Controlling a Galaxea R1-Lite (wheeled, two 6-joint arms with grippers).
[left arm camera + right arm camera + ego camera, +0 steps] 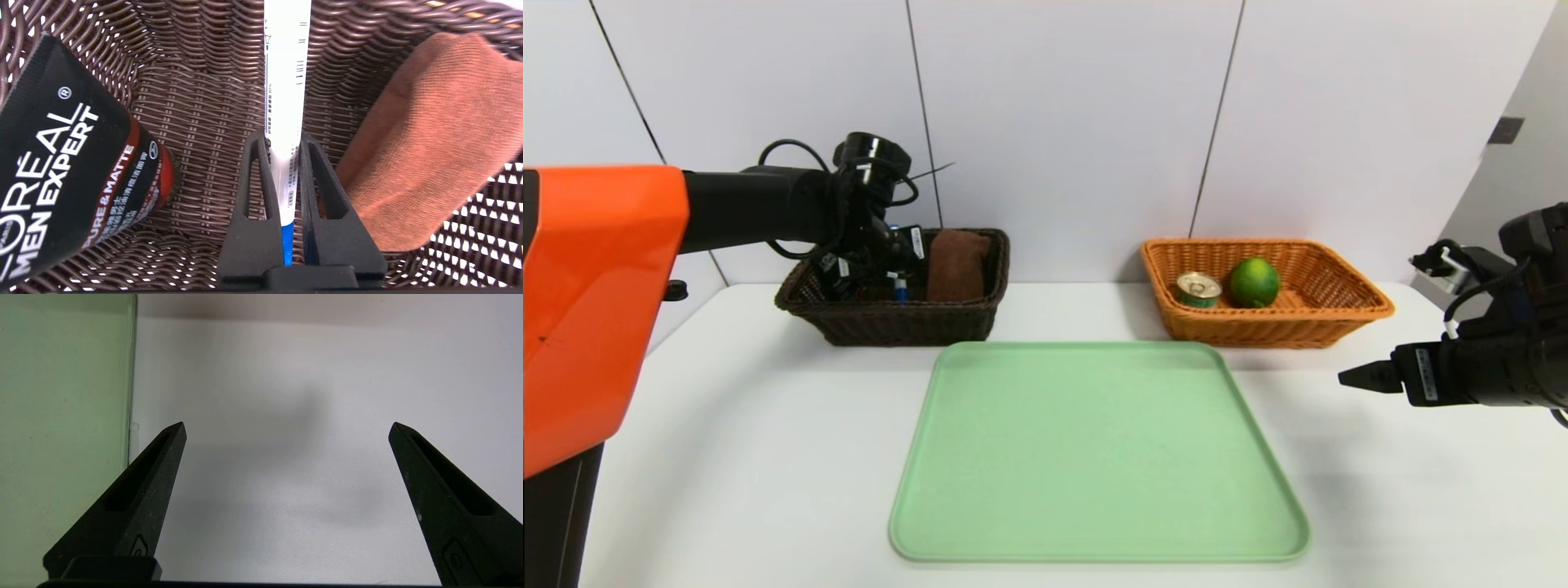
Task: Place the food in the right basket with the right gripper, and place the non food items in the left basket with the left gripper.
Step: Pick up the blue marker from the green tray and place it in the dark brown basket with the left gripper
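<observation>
My left gripper (284, 136) reaches down into the dark brown left basket (882, 322) and is shut on the white marker (286, 81), whose blue cap (287, 243) sits between the fingers. In that basket the black cosmetic tube (61, 163) leans at one side and the rolled brown towel (956, 263) lies at the other. The orange right basket (1339, 314) holds the green lime (1254, 282) and the small tin can (1198, 289). My right gripper (287, 428) hangs open over bare table to the right of the tray, nothing between its fingers.
A pale green tray (1094, 449) lies flat at the table's middle, in front of both baskets. The white wall stands close behind the baskets. My right arm's black housing (1494, 359) hovers near the table's right edge.
</observation>
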